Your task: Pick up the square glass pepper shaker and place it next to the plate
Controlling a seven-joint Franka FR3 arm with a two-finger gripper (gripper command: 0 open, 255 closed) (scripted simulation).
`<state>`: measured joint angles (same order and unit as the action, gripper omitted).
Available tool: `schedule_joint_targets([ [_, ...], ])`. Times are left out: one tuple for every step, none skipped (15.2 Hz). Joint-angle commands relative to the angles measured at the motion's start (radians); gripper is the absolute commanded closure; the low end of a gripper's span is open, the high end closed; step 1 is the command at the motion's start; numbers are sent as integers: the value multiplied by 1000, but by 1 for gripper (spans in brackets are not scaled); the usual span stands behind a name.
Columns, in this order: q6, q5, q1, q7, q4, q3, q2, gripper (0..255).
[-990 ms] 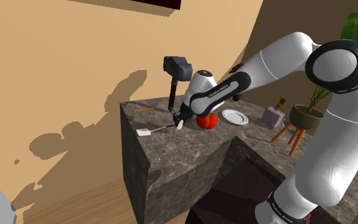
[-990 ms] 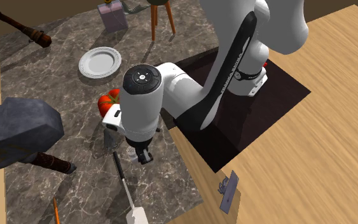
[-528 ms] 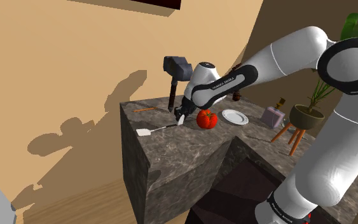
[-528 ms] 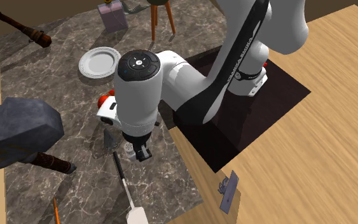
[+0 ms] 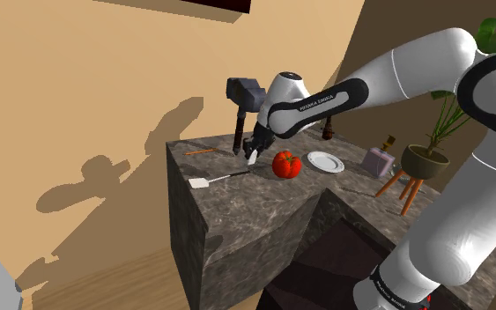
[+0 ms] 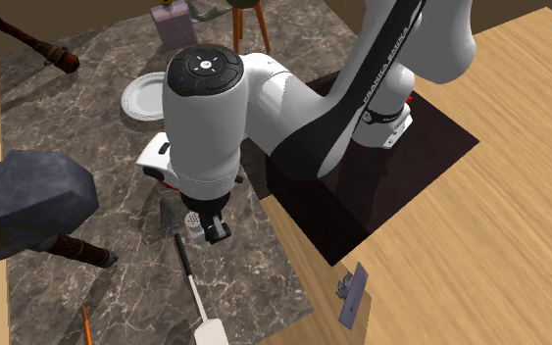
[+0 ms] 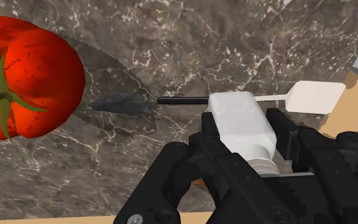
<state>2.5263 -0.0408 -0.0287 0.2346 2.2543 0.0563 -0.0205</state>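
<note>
Wrist view had the hand (image 7: 246,135) closed on the shaker (image 7: 240,121), its white square-sided body clasped between both black fingers. The spatula (image 7: 314,97) and tomato (image 7: 25,76) lay on the dark veined surface (image 7: 171,38) below.

Over the past second the arm had risen. In the shoulder view the hand had climbed from low beside the tomato to hang clear above the surface, and the tomato, half hidden by the forearm before, now stood in full sight. The shaker had come up with the fingers and touched nothing else, so the pick looked done and the grip sound.

The carry remained. The plate (image 5: 325,162) sat just past the tomato, toward the shoulder view's right, so the shaker would likely have to pass over or around the tomato before being set beside the rim.
</note>
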Motion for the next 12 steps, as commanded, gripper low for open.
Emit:
schedule_joint_targets([
  [-26, 3, 1, -4, -13, -1, 13, 255],
  [-39, 4, 1, -5, -19, 0, 20, 255],
  [-52, 6, 1, -6, -25, 0, 27, 255],
  [-66, 7, 1, -7, -31, 0, 34, 255],
  [-79, 8, 1, -8, -38, 0, 41, 255],
  [-92, 9, 1, -9, -44, 0, 47, 255],
  [-96, 9, 1, -10, -46, 0, 49, 255],
  [-91, 18, 10, -35, -20, -11, 71, 255],
  [-87, 26, 19, -61, 5, -22, 93, 255],
  [-84, 33, 28, -87, 29, -34, 113, 255],
  [-81, 40, 37, -113, 52, -47, 134, 255],
  [-79, 46, 46, -140, 74, -59, 153, 255],
])
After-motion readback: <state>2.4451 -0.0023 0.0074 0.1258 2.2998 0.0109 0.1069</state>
